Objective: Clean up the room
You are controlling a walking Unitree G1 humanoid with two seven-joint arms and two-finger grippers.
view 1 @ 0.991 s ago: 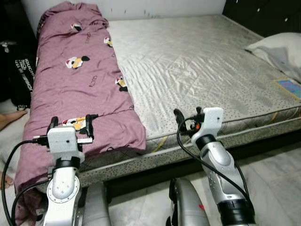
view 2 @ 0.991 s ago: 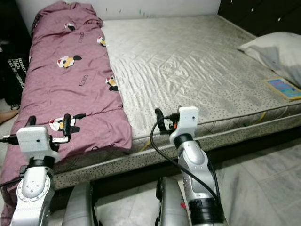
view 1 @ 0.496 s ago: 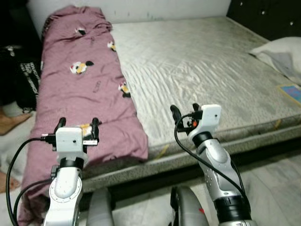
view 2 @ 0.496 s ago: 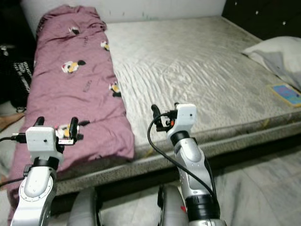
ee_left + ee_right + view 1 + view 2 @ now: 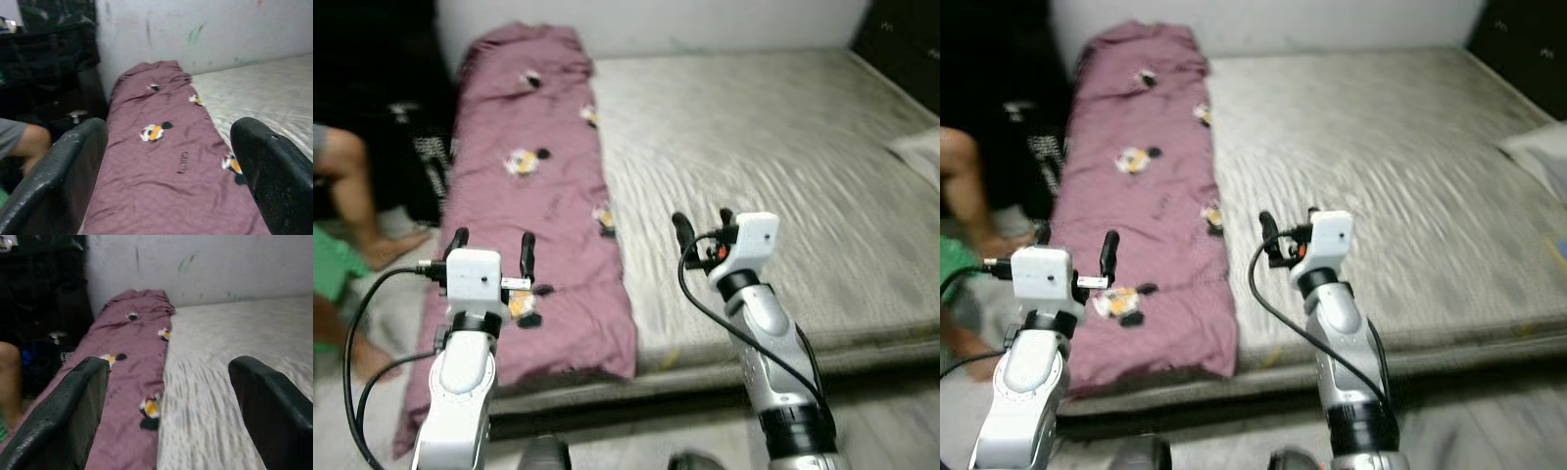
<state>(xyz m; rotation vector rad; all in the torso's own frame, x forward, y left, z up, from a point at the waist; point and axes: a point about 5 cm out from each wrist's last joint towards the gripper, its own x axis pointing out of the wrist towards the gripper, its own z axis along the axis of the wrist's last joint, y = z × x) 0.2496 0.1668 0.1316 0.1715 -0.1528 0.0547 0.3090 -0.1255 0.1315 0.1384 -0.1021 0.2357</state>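
Note:
A purple blanket (image 5: 536, 186) printed with cartoon mice lies folded lengthwise along the left side of a bare grey mattress (image 5: 773, 147). Its near end hangs over the mattress edge. My left gripper (image 5: 491, 252) is held up above the blanket's near end, open and empty. Over the mattress near the blanket's right edge, my right gripper (image 5: 701, 224) is also open with nothing in it. The blanket (image 5: 161, 161) runs away between the left gripper's fingers (image 5: 274, 171), and the blanket (image 5: 132, 382) and mattress (image 5: 210, 382) lie ahead of the right one.
A person's bare leg (image 5: 357, 191) and green clothing (image 5: 333, 284) are on the floor to the left of the bed. Dark bags (image 5: 421, 147) stand by the wall there. A white pillow (image 5: 920, 147) lies at the mattress's right edge. A pale wall (image 5: 195, 24) backs the bed.
The head camera has swung left and the picture is blurred, so the bed shifts right and the person's leg comes into view. Both grippers stay raised and open.

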